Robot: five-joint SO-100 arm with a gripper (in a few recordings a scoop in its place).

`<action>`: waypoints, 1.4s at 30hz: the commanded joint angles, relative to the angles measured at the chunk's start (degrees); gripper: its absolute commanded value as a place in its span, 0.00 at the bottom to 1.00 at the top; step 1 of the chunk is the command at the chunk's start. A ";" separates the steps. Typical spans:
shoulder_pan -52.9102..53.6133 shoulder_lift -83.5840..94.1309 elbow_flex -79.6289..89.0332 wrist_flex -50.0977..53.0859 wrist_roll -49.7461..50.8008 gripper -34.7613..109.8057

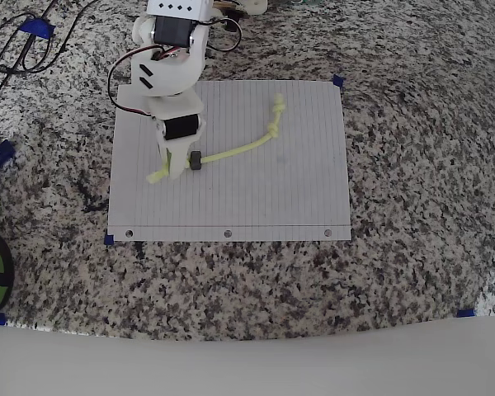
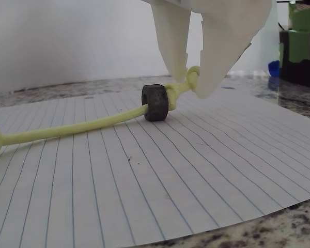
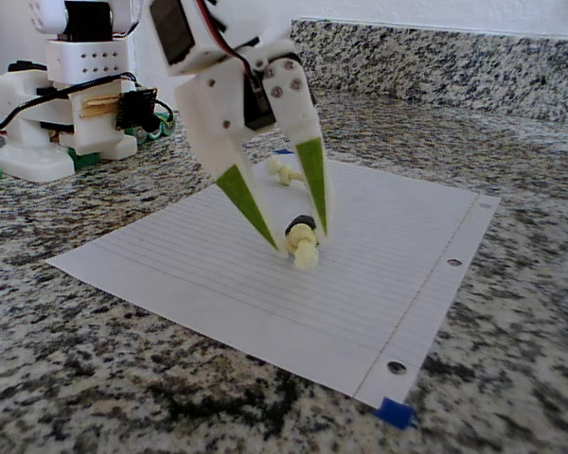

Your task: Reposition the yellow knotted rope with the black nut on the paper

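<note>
Gripper down at the rope's knotted end, no real grab yet

From my seat the yellow knotted rope (image 1: 231, 153) lies across the paper (image 1: 297, 198), black nut (image 2: 155, 102) threaded by the near knot. Gripper (image 3: 298, 241) points steeply down, fingers slightly apart straddling that knot, so the move itself is still ahead, I reckon.
</note>
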 commanded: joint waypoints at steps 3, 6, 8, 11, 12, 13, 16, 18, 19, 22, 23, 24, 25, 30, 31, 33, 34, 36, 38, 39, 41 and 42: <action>0.35 -0.53 -2.46 -0.97 -0.70 0.45; 0.35 -0.97 -2.64 -1.05 -0.70 0.45; 0.35 -1.41 -2.90 -1.14 -0.70 0.45; 0.35 -1.67 -3.08 -1.14 -0.70 0.43; 0.35 -1.67 -3.08 -1.14 -0.79 0.42; 0.35 -1.67 -3.08 -1.14 -0.79 0.41; 0.26 -1.67 -3.08 -0.97 -0.88 0.32; 0.35 -1.49 -3.08 -0.53 -0.88 0.27; 0.35 -1.32 -3.08 -0.44 -0.88 0.25; 0.88 -0.53 -3.08 0.18 -1.14 0.24; 1.14 -0.18 -3.08 0.53 -1.32 0.24; 1.49 0.18 -3.08 0.79 -1.49 0.24; 1.93 0.70 -3.08 1.14 -1.85 0.24; 6.68 5.45 -3.08 2.99 -6.06 0.24; 8.09 6.68 -3.08 3.34 -7.47 0.24; 11.07 8.79 -3.08 3.87 -9.49 0.24; 12.57 9.67 -3.08 3.96 -10.37 0.24; 15.47 10.99 -3.25 4.04 -11.95 0.24; 18.19 11.69 -3.87 4.66 -13.80 0.24; 19.25 11.78 -4.39 5.36 -14.94 0.24; 21.09 11.78 -5.89 7.29 -16.35 0.24; 21.97 11.78 -6.42 7.73 -17.14 0.24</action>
